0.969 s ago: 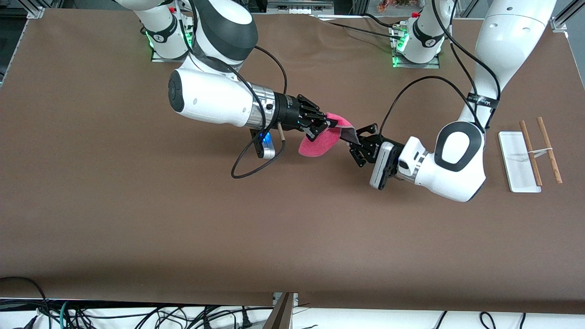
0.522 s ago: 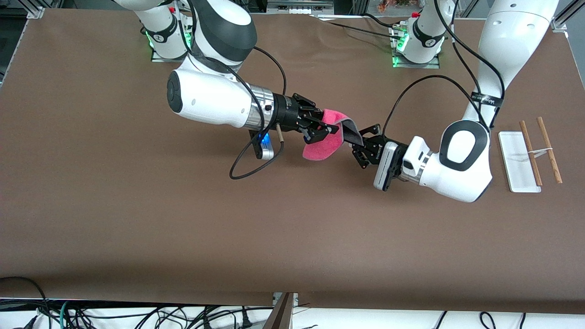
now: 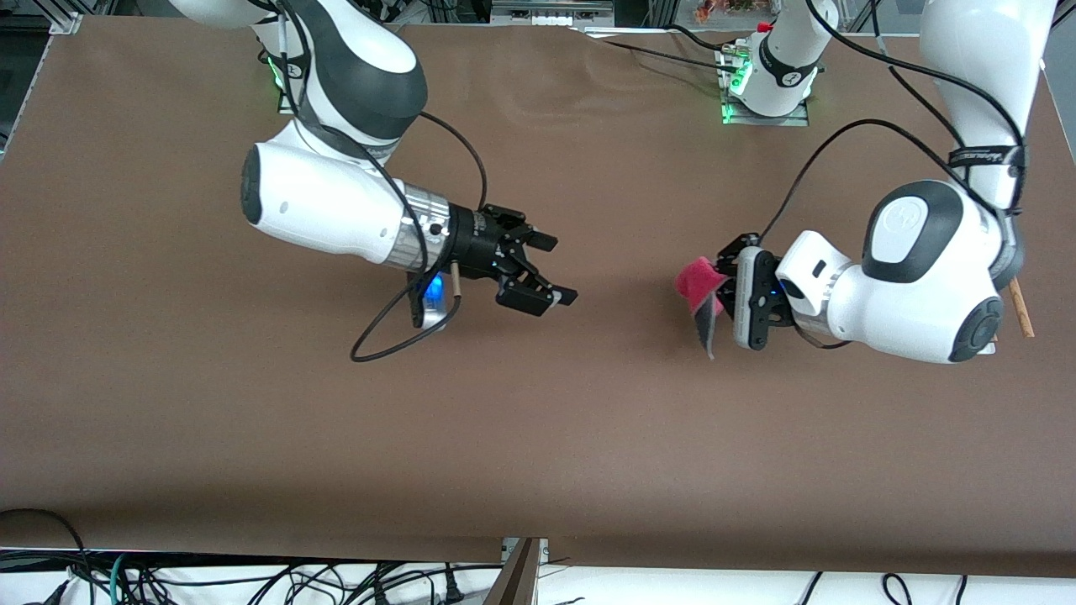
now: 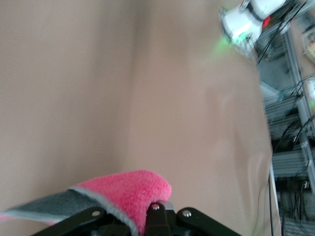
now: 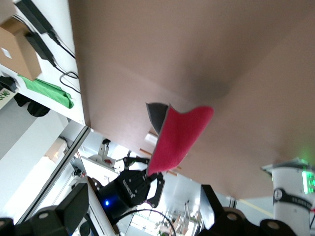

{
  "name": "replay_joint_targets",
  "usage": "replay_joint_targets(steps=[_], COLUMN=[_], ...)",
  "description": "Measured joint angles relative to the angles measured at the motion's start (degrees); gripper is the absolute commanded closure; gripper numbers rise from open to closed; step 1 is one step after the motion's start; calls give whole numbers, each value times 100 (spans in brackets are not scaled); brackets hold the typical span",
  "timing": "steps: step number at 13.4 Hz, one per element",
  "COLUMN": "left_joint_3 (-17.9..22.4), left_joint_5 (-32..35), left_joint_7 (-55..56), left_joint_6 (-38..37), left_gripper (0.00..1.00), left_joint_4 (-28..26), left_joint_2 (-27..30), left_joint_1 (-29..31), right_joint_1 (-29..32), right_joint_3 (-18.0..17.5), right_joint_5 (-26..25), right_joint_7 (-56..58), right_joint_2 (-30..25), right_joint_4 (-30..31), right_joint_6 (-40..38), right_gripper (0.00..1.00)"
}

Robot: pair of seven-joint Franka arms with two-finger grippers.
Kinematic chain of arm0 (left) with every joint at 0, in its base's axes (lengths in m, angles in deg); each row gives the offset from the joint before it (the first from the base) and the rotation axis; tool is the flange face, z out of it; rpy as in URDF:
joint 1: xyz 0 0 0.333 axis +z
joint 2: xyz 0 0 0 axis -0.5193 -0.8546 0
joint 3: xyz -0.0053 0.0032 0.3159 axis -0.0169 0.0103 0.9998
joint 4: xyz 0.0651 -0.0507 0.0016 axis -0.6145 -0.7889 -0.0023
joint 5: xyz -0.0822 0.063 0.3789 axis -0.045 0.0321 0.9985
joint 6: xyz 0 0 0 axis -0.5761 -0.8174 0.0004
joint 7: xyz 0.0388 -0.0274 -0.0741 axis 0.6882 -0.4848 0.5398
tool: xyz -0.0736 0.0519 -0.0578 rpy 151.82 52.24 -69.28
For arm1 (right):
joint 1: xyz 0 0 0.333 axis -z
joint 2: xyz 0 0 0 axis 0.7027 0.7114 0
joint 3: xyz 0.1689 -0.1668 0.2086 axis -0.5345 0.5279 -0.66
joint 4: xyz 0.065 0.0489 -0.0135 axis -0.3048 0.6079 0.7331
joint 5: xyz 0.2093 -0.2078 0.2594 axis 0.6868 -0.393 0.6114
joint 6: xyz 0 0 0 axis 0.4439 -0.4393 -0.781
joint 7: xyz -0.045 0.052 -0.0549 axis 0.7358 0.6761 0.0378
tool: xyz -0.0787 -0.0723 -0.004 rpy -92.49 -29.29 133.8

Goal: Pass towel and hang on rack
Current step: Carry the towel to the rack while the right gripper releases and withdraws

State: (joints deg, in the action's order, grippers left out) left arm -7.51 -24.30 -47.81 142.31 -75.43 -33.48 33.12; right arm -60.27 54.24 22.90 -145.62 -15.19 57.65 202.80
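Note:
The pink-red towel (image 3: 696, 282) with its grey hem hangs from my left gripper (image 3: 714, 281), which is shut on it above the table toward the left arm's end. In the left wrist view the towel (image 4: 129, 191) bulges out over the shut fingers (image 4: 153, 216). My right gripper (image 3: 556, 270) is open and empty over the middle of the table, apart from the towel. The right wrist view shows its spread fingers (image 5: 74, 209), the towel (image 5: 179, 133) and the left gripper (image 5: 133, 186) farther off. The rack is mostly hidden by the left arm; only a wooden rod end (image 3: 1020, 309) shows.
The brown table (image 3: 538, 437) carries nothing else in view. Black cables (image 3: 395, 336) loop from both wrists. The arm bases (image 3: 761, 80) stand along the table's edge farthest from the front camera.
The right gripper let go of the towel, opened and drew back toward its own end. The left gripper, still shut on the towel, carried it toward the rack's end.

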Motion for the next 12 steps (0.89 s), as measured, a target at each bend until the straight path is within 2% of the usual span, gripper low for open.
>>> replay_joint_targets(steps=[3,6,8,10,12], left_joint_3=[304,365,381,399,403], left_joint_5=[1319,2451,2861,2967,3133], left_joint_7=[-2,-10,-13,-13,-50], left_joint_6=[-698,-884,-889,-880,-749], left_gripper=[100,100,100,100,100], left_joint_4=[469,678,686,665,608], left_joint_2=[2,54,71,23,-75], left_joint_1=[366,1087,1616,2216,2784], right_joint_1=[88,345,466,520,546], right_joint_3=[52,90,435,850,982], right_joint_5=[-766,-1259,-1293,-1339,-1761], right_joint_7=[275,1147,2039,3029,3739], right_joint_2=[-5,-130,-406,-757,-1148], right_joint_4=[-108,-234,-228,-96,187], right_joint_6=[-474,-1427,-2253,-3006,-3379], right_gripper=[0,0,0,0,0])
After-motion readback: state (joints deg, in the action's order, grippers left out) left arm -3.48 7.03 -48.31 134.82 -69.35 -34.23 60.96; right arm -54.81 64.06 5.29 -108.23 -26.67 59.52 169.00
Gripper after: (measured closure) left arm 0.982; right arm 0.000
